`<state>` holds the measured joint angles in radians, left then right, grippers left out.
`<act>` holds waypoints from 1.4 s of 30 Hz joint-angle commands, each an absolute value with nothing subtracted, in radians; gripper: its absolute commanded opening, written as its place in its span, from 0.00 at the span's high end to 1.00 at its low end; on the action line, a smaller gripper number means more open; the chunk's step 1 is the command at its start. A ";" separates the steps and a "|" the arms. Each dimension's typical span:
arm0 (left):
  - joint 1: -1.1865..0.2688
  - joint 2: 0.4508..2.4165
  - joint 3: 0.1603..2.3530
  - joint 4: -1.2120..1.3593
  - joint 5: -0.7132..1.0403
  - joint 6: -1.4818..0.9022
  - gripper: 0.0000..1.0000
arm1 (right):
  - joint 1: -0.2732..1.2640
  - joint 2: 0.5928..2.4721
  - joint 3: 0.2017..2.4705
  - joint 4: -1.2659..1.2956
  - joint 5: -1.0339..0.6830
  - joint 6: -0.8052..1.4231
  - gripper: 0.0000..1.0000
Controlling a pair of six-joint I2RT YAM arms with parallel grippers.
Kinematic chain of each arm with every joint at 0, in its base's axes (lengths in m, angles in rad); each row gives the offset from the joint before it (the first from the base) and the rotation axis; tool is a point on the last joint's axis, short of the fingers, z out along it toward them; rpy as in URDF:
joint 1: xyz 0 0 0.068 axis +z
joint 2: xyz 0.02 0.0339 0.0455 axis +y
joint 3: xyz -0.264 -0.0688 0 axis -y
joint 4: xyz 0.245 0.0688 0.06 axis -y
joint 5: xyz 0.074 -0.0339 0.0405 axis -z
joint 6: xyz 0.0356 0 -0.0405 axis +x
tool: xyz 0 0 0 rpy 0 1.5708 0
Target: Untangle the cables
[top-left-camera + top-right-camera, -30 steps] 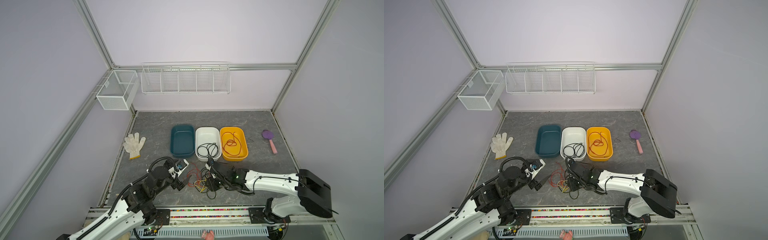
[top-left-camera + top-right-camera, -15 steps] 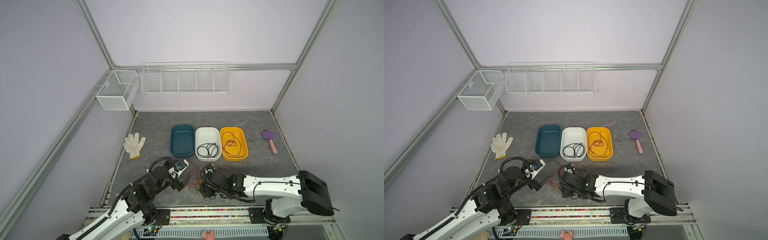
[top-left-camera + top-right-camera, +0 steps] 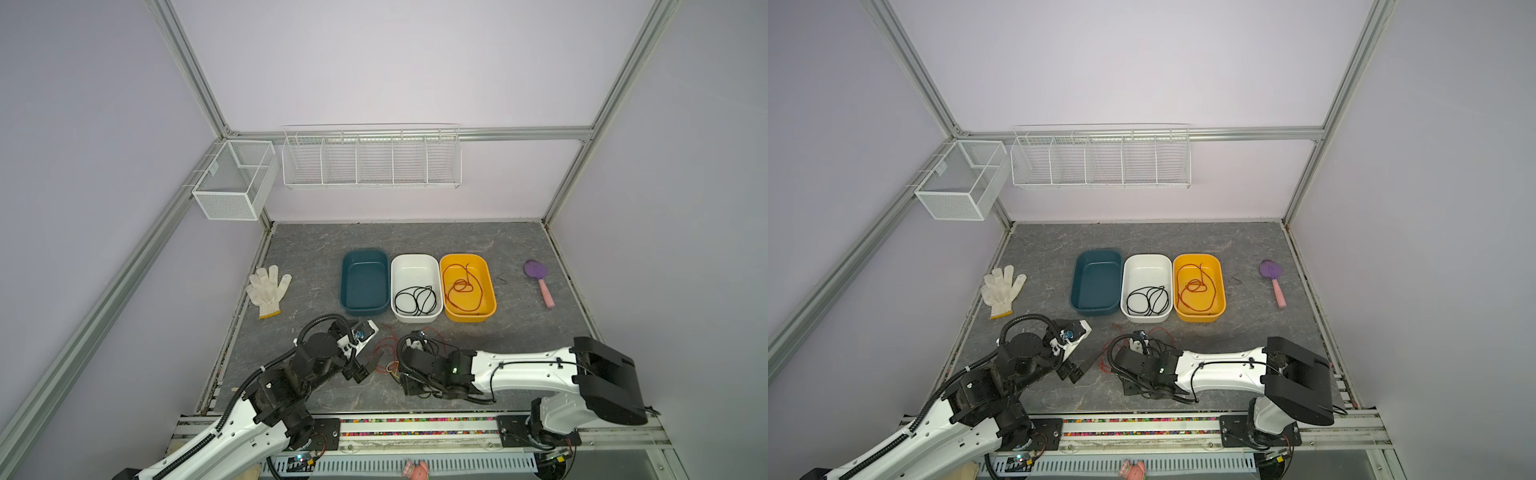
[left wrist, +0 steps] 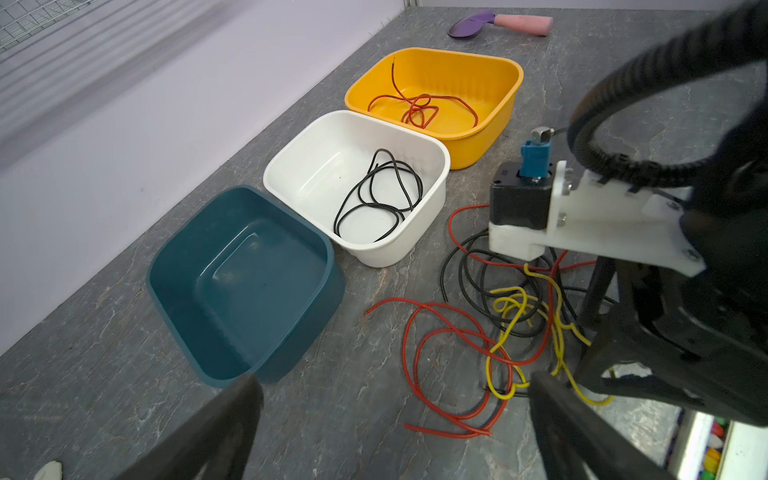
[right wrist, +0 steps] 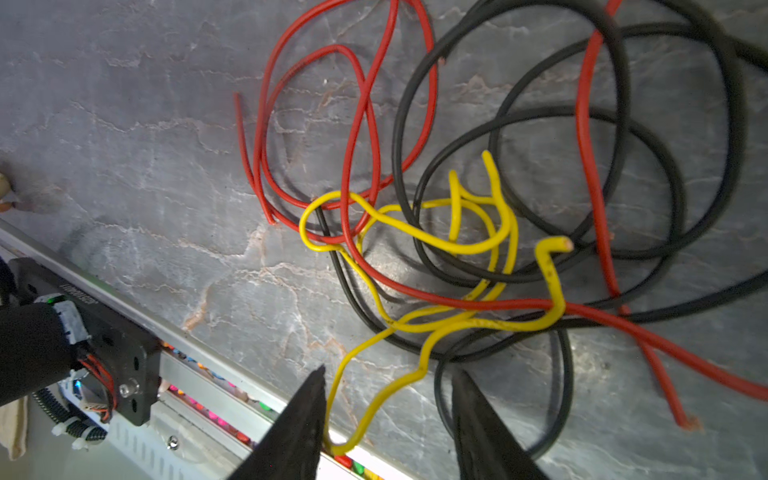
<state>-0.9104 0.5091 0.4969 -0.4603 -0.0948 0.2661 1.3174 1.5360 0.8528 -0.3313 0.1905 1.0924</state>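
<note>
The right gripper [image 5: 390, 370] is hanging low over the front edge of the tabletop [image 5: 124, 145], with its two fingers standing apart and clamping nothing. A yellow cable [image 5: 549, 274] is running through the gap between them, and a bend of it is curling just beside one finger [image 5: 291, 436]; whether it is touching that finger cannot be told. Directly beyond the fingertips the tangled cables [image 5: 465, 250] are lying flat on the grey surface. Yellow strands are looping through red cables [image 5: 587, 166] and black cables [image 5: 622, 116], which are crossing one another in several places.

The left gripper [image 4: 395, 378] is facing the same tangle from the opposite side. Its fingers are spread wide with nothing between them, and the nearest red loop is lying just ahead of the fingertips. In both top views the tangle [image 3: 380, 353] is sitting between the two arms, near the front rail.

Behind the tangle three trays are standing in a row, side by side. The teal tray [image 3: 363, 254] is standing on the left. The white tray [image 3: 414, 258] in the middle is holding a coiled black cable [image 3: 415, 300]. The yellow tray [image 3: 464, 257] on the right is holding a coiled red cable [image 3: 462, 286].

Farther out, a white glove [image 3: 266, 289] is lying to the left and a purple brush [image 3: 538, 278] to the right.
</note>
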 commanded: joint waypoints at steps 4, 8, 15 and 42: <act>-0.917 0.512 0.492 -0.478 -0.078 0.284 0.00 | 1.322 1.527 0.845 -0.320 0.201 1.139 0.63; -0.917 0.513 0.491 -0.476 -0.083 0.284 0.00 | 1.323 1.524 0.847 -0.340 0.206 1.131 0.74; -0.917 0.513 0.491 -0.476 -0.085 0.285 0.00 | 1.324 1.505 0.865 -0.393 0.229 1.117 0.90; -0.926 0.513 0.488 -0.476 -0.077 0.293 0.00 | 1.353 1.449 1.195 -0.786 0.446 0.800 0.93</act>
<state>-0.9195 0.5133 0.4969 -0.4622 -0.0887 0.2710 1.3464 1.4445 1.1732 -0.7109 0.3981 0.8608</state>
